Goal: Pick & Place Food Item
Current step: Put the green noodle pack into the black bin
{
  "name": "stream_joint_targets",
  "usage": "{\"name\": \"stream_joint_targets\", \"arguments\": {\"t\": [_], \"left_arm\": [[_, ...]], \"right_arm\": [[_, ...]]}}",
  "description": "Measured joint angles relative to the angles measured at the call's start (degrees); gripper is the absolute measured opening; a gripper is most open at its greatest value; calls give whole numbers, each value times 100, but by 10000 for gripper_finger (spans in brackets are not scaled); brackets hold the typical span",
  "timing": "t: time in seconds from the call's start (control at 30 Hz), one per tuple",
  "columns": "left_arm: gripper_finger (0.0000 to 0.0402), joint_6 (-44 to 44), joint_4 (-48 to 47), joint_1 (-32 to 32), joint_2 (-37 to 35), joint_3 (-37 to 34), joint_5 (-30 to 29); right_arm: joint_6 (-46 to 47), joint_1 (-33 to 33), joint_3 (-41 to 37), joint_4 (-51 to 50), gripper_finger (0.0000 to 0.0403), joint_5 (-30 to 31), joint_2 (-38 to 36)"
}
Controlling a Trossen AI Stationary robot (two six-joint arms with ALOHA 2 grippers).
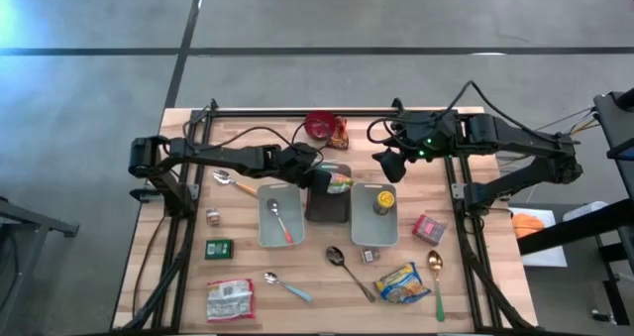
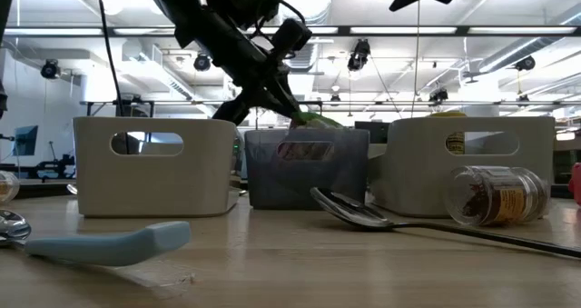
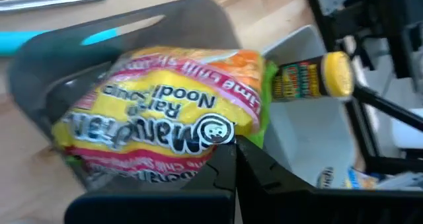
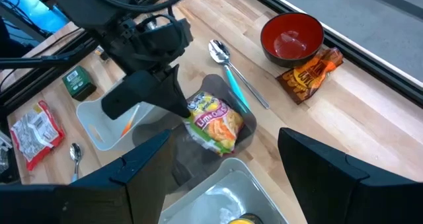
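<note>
- Three bins sit side by side in the middle of your wooden table [image 1: 188, 128]: a pale bin [image 1: 278, 217], a dark bin [image 1: 327, 205] in the middle, and another pale bin [image 1: 373, 217] with a yellow-lid jar [image 1: 383, 202] standing in it.
- Your left gripper [image 4: 173, 105] is over the dark bin. Its two fingers are pinched tight on one edge of the noodle packet [image 4: 215, 121].
- Your right gripper [image 1: 388, 165] waits up high near the far side of the table. Its fingers are spread wide, and you can see nothing between them.
- That noodle packet is the food you are moving. It hangs partly inside the dark bin, tilted, with its free end dipping down inside. You cannot tell whether it touches the bin.
- It looks light and crinkly to me. The wrapper is soft and a bit slippery, and the noodles inside are probably hard and could crack if you squeeze too much.
- I think the flat sealed edge is the best place to hold it, which is about where your fingers are now. A grip on the fat middle could crush it.
- My guess is you are almost done: you open the fingers and it drops in.
- Small things lie around the bins too: a red bowl [image 4: 291, 37], some spoons [image 4: 228, 69], and other snack packets [image 1: 230, 298].
</note>
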Motion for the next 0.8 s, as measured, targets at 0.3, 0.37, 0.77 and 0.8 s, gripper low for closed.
{"name": "stream_joint_targets", "arguments": {"t": [0.3, 0.37, 0.77, 0.8], "left_arm": [[0, 2, 161, -46, -333, 0, 614], [0, 4, 178, -58, -407, 2, 834], [0, 2, 71, -201, -453, 4, 1325], [0, 2, 74, -222, -453, 4, 1355]], "right_arm": [[-2, 0, -2, -1, 267, 1, 0], [-2, 0, -2, 2, 267, 2, 0], [20, 0, -2, 2, 267, 2, 0], [20, 0, -2, 2, 267, 2, 0]]}}
